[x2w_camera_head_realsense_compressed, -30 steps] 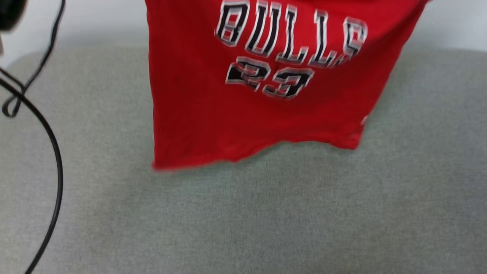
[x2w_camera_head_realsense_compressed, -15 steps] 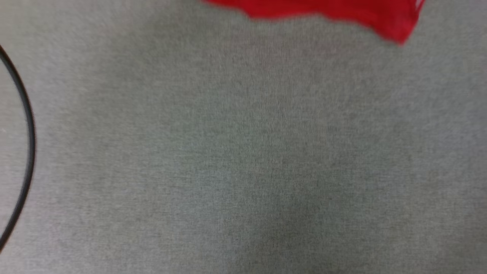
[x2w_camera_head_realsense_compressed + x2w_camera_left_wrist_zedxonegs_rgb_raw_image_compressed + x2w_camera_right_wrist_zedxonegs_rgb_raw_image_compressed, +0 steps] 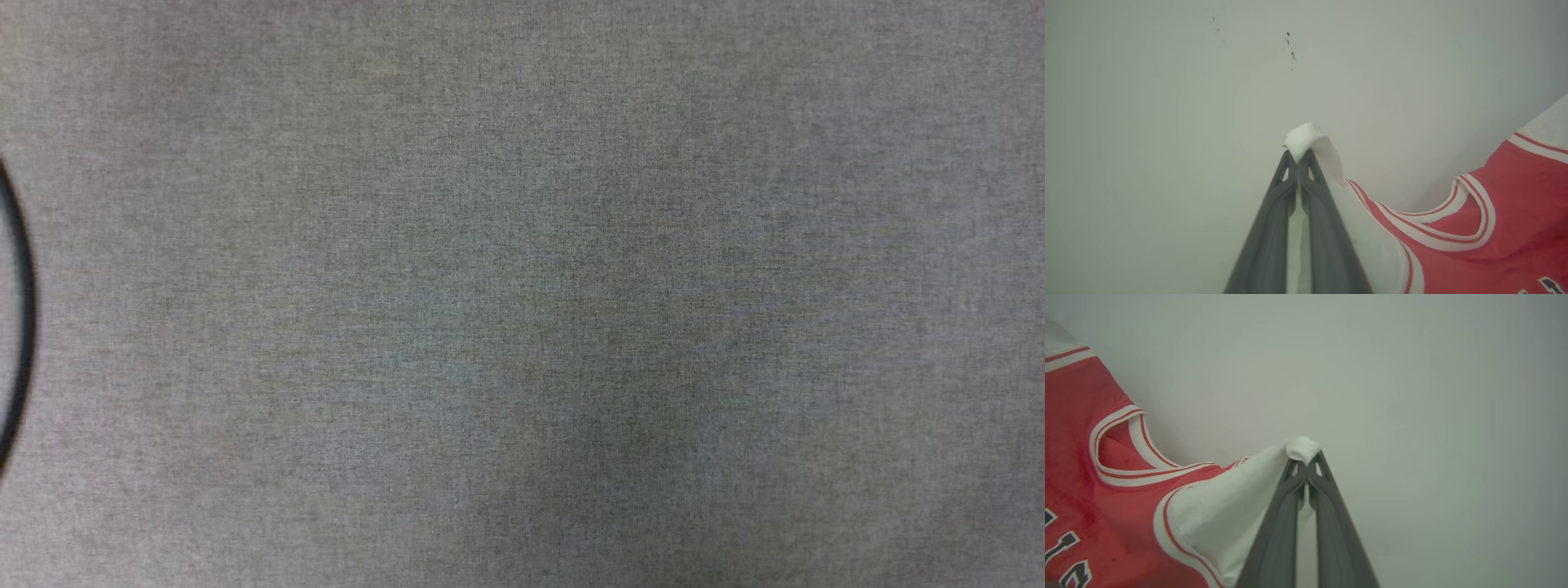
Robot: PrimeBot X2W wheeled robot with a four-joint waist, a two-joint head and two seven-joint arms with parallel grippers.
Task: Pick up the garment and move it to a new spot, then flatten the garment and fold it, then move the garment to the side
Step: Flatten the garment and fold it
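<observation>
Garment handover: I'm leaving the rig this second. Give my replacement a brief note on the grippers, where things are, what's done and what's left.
Left gripper: shut on a pinch of white sleeve fabric of the garment.
Right gripper: shut on the other white sleeve.
Garment: lifted and spread between the two grippers, with a pale wall behind it.
Head view: looks down on the grey cloth surface, black cable at its left edge.
Done: garment picked up.
Left: lay it at the new spot, flatten, fold, move it aside.
</observation>
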